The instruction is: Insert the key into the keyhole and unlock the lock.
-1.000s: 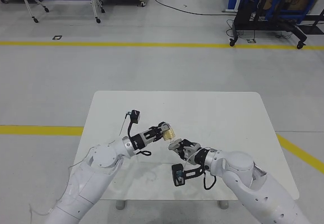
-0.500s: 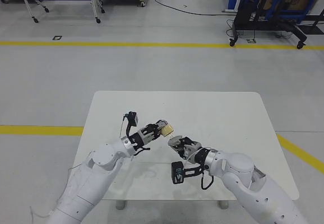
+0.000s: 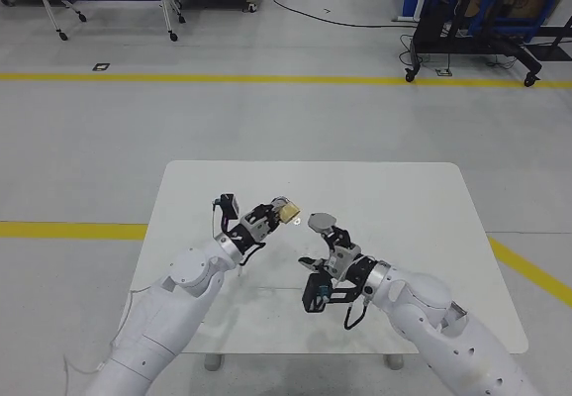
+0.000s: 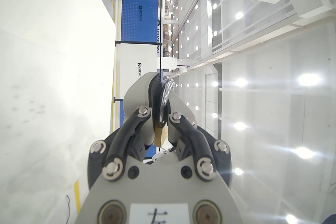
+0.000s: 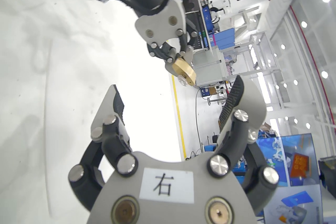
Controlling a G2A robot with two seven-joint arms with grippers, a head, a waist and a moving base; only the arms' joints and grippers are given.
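Note:
A brass padlock (image 3: 288,211) is held above the white table (image 3: 415,198) with my left gripper (image 3: 274,215) shut on it. In the right wrist view the padlock (image 5: 183,70) juts out past the left gripper (image 5: 178,53), with a small silvery piece (image 5: 183,80) on its end face; I cannot tell if that is the key. The left wrist view shows the brass body (image 4: 158,135) and a shiny metal part (image 4: 167,89) clamped in that gripper (image 4: 161,93). My right gripper (image 3: 318,243) stands open and empty just short of the lock, its fingers (image 5: 236,96) spread wide.
The table's far half and right side lie bare. Yellow floor lines (image 3: 58,230) run past the table, and a dark cart (image 3: 474,40) stands far back right.
The right gripper has opened and now stands apart from the lock. The left gripper has carried the padlock a little toward the table's far side.

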